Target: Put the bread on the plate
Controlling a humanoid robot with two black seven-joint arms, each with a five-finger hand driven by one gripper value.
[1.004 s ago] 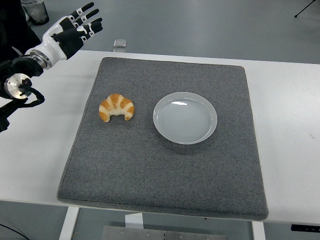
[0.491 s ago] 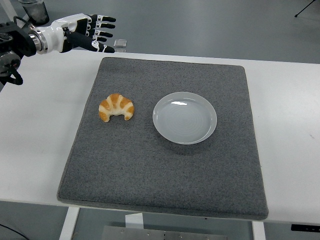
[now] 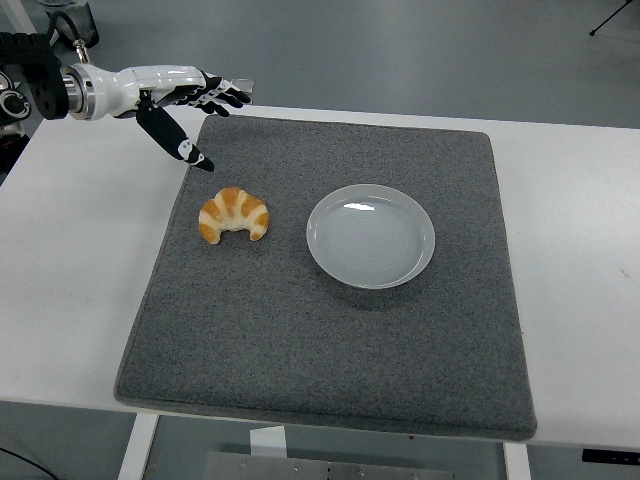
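The fingers (image 3: 225,93) of the left hand (image 3: 185,95) are spreading apart and gripping nothing, with the thumb pointing down toward the grey mat's (image 3: 330,340) far left corner. The hand is hovering above that corner, apart from the bread (image 3: 233,214). The bread, a croissant, is lying on the mat's left half. Just beside it to the right, the white plate (image 3: 371,236) is sitting empty on the mat. The mat is covering the white table (image 3: 75,260).

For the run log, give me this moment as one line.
left hand: open, above mat's far-left corner | croissant: on mat, untouched | plate: empty, right of croissant | right hand: out of view
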